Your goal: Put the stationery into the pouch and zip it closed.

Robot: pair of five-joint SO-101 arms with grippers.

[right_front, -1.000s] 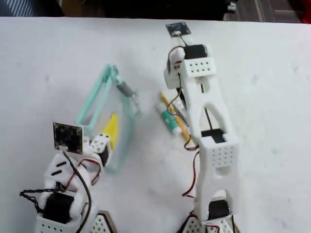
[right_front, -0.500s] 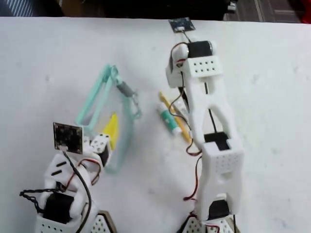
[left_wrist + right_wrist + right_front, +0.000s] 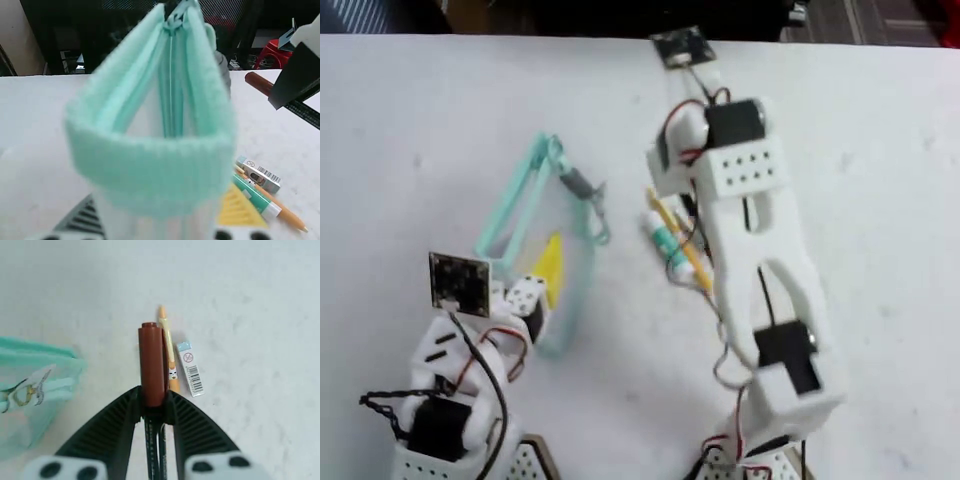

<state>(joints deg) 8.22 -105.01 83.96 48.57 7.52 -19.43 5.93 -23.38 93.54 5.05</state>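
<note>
From where I stand, the right gripper [image 3: 152,399] is what draws the eye. Its two black jaws are drawn in close, clamped on the lower part of a brown pen [image 3: 152,362]. The pen sticks straight out past the tips, its flat end up in the middle of the right wrist view. In the left wrist view the same pen [image 3: 257,83] pokes in from the upper right, held off the white table [image 3: 420,120].

Below the held pen, three things lie side by side on the table. An orange pencil [image 3: 167,342] is just beside a small white eraser [image 3: 190,372] with a pale blue end. A green-and-white pen [image 3: 252,192] lies against the pencil in the lower right of the left wrist view. In the high view the pencil [image 3: 692,258] and that pen [image 3: 665,243] sit in the middle of the frame, partly under the right arm.

The mint pouch [image 3: 535,235] is left of centre in the high view, unzipped, its mouth held wide. The left gripper [image 3: 538,305] is closed on the pouch's near end, at the lower left. In the left wrist view the green rim [image 3: 150,150] loops right in front of the camera. The left gripper's yellow triangular finger lies against the pouch's clear side. The pouch and the loose stationery lie near each other, apart.
</note>
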